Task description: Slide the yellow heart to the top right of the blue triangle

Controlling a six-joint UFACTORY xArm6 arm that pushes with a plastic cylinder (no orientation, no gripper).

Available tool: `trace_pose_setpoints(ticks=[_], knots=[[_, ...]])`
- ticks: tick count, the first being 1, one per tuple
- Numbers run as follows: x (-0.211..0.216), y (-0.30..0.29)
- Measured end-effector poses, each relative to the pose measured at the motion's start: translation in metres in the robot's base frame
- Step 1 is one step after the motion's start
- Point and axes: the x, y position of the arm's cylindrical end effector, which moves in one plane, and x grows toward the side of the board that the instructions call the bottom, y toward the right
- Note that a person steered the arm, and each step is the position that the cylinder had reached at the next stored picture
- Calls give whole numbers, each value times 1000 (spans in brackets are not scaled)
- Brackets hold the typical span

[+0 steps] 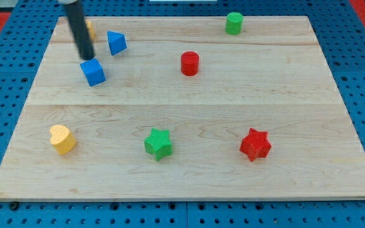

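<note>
The yellow heart-shaped plastic block (62, 139) sits near the wooden table's (189, 183) bottom-left corner, well apart from the blue triangular block (116, 42) near the top-left corner, so the slide looks barely begun. My tip (87, 57) rests just above the blue cube (93, 71); there are no jaws on the rod. A yellow block (90, 28) hides behind the rod; red cylinder (189, 63), green star (158, 143) and red star (255, 144) lie rightward.
</note>
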Motion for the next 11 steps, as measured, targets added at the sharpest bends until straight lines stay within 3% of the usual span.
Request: trace_pose_setpoints(ticks=[1,2,3,4,6,11], knots=[[46,-72],[150,-73],[219,-60],[228,-11],[203,20],[109,117]])
